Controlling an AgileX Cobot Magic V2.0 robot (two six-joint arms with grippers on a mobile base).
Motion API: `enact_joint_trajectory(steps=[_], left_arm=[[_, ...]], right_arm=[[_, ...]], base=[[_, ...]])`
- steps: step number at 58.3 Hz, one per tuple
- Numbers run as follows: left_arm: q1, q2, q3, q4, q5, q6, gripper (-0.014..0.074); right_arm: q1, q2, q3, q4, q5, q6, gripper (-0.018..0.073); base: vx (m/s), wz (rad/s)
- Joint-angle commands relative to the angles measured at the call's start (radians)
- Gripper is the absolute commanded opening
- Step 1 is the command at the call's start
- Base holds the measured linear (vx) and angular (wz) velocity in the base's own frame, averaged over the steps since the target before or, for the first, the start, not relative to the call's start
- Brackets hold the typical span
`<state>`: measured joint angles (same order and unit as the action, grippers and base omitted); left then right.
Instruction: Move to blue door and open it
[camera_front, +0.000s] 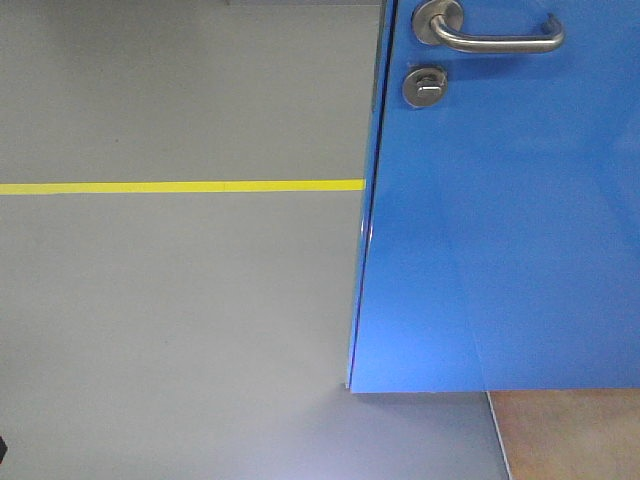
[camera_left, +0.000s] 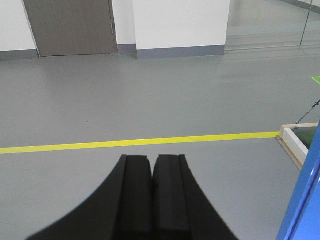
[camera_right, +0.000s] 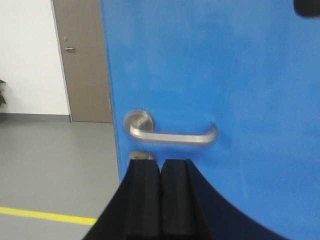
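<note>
1. Your blue door (camera_front: 500, 220) filled the right side of the front view, its bottom edge just above the grey floor (camera_front: 170, 320) and its left edge running up the middle of the frame.
2. The silver lever handle (camera_front: 495, 40) sat at the top of that view, level and pointing right, with the round lock (camera_front: 424, 86) just below its rose.
3. In your right wrist view the door took up most of the frame, and the handle (camera_right: 172, 134) hung level just above the right gripper (camera_right: 160, 167).
4. Your right gripper's two black fingers were pressed together with nothing between them; its tips covered most of the lock and stood below the handle. You could not tell from the frame whether they touched the door.
5. Your left gripper (camera_left: 152, 162) was likewise closed tight and empty, pointing out over open floor, with the door's edge (camera_left: 305, 200) only a blue strip at the lower right.
6. A yellow line (camera_front: 180, 186) crossed the floor left of the door and met its edge.
7. Farther off, your left wrist view showed a brown door (camera_left: 70, 25) in a white wall (camera_left: 180, 22).
8. A tan patch of floor (camera_front: 570, 435) lay under the door's lower right part in the front view.
</note>
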<state>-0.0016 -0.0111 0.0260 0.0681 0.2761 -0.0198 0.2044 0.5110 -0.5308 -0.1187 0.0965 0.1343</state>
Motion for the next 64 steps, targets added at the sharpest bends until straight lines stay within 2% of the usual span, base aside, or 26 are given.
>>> enact_joint_trajectory(steps=[1,10,22,33,43,64], left_arm=[[-0.006,-0.012,-0.026,-0.002,-0.085,-0.007,0.0073],[-0.006,-0.012,-0.026,-0.002,-0.085,-0.007,0.0073],[-0.006,-0.012,-0.026,-0.002,-0.085,-0.007,0.0073],[-0.006,-0.012,-0.026,-0.002,-0.084,-0.007,0.0073],[-0.006,-0.012,-0.026,-0.002,-0.084,-0.007,0.0073],[-0.006,-0.012,-0.026,-0.002,-0.084,-0.007,0.0073]], right_arm=[[0.001,-0.139,0.130,-0.017,-0.078,-0.031,0.0012],[-0.048,-0.344,0.363,-0.020,-0.084,-0.124,0.0012],[-0.160,-0.482,0.565,-0.002,-0.186,-0.096,0.0012],[-0.187,-0.497,0.563,0.000,-0.154,-0.084,0.0012],[-0.187,-0.497,0.563,0.079,-0.126,-0.083,0.0012],[-0.187,-0.497,0.563,0.077,-0.086,-0.084,0.0012]], base=[[0.00,0.00],[0.00,0.00],[0.00,0.00],[0.00,0.00],[0.00,0.00],[0.00,0.00]])
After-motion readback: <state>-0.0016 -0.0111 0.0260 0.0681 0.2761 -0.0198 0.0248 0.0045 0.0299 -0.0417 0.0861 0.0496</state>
